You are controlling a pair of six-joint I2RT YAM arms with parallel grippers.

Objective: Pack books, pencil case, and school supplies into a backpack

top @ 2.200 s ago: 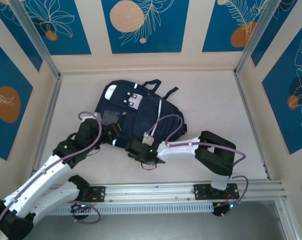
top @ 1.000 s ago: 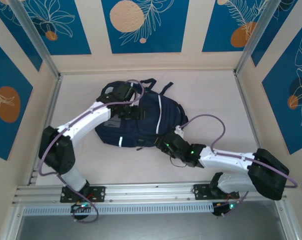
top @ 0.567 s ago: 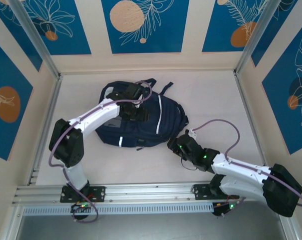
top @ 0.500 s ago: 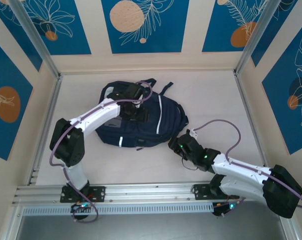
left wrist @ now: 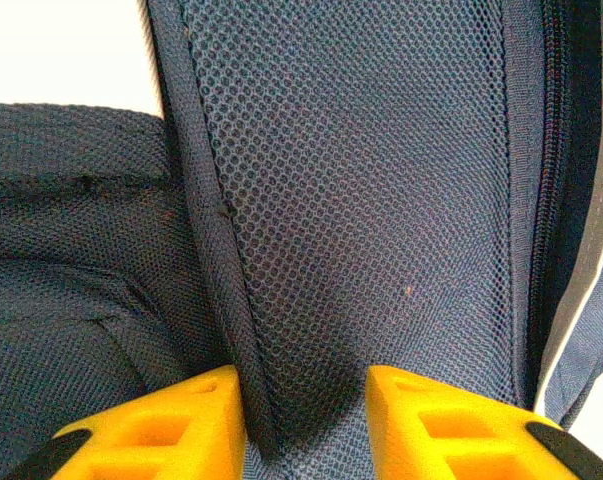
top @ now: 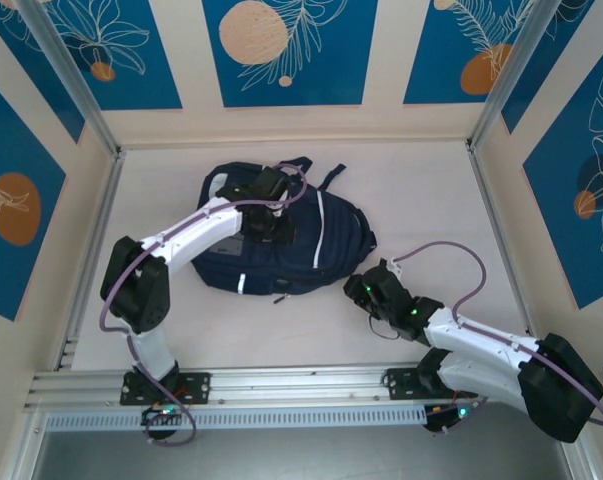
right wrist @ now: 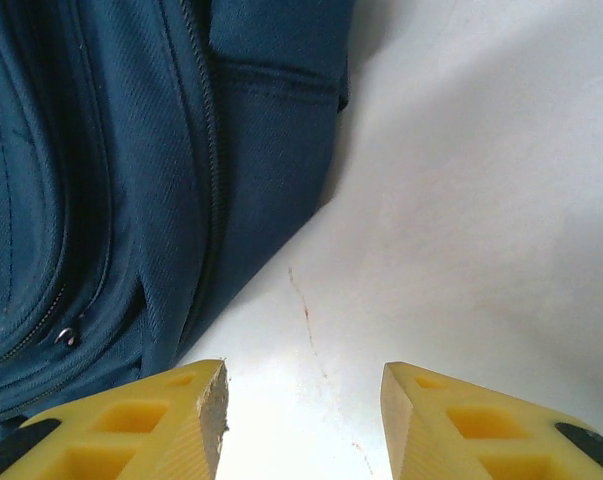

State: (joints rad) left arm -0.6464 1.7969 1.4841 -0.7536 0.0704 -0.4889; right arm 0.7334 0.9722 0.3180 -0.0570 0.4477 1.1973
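Note:
The navy backpack [top: 331, 240] lies flat at the table's middle-left, white stripe up. My left gripper [top: 271, 222] is down on its upper part. In the left wrist view its yellow fingers [left wrist: 181, 420] stand apart over a raised fold of dark mesh padding [left wrist: 361, 200], so the left gripper [left wrist: 306, 385] is still part open. My right gripper [top: 359, 288] sits just off the bag's lower right corner. There it stands open [right wrist: 303, 375] over bare table, with the bag's blue side [right wrist: 131, 150] to its left. The books, pencil case and school supplies are hidden.
Bare pale table [top: 431, 200] stretches to the right of and behind the bag. Patterned walls with metal posts [top: 496, 90] close in the back and sides. A metal rail [top: 301, 382] runs along the near edge.
My left gripper has slid right across the bag's top and its jaws have narrowed but are still part open over the mesh fold. The right gripper has drawn back rightward from the bag's edge.

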